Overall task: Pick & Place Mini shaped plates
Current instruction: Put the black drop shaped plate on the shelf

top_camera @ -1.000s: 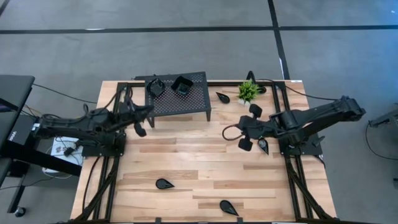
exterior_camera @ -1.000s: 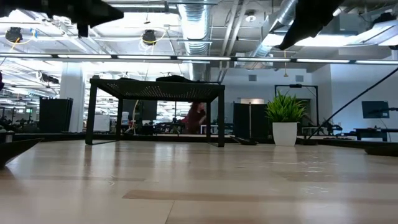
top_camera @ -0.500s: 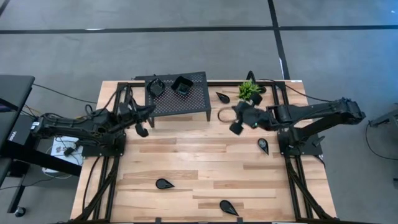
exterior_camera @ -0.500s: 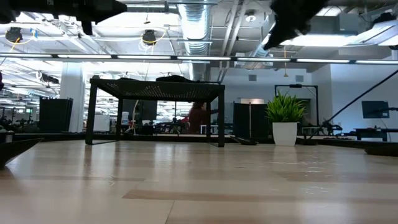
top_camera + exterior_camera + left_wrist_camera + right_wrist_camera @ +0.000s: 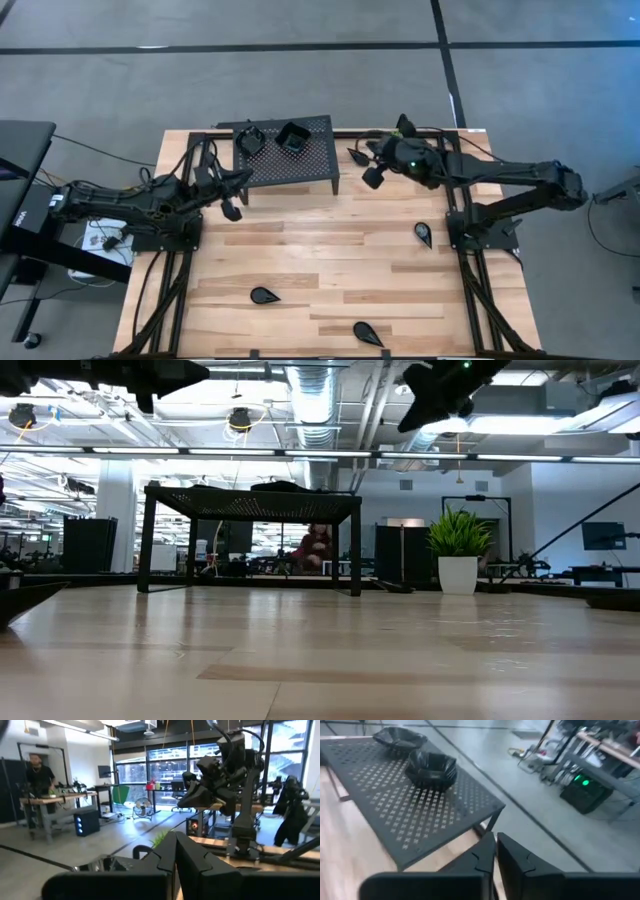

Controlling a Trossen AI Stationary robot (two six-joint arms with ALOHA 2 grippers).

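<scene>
While my right gripper (image 5: 367, 172) hangs near the stand's (image 5: 300, 160) right end, fingers pressed together on nothing, two plates (image 5: 292, 138) sit on the stand and four more (image 5: 264, 295) lie scattered on the table (image 5: 300, 260). My left gripper (image 5: 232, 200) waits, also closed and empty.

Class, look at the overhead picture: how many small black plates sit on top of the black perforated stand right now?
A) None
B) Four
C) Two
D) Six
C: the high view shows just two on the black perforated stand, a roundish plate and a square plate, side by side; the right wrist view shows the same pair.
</scene>
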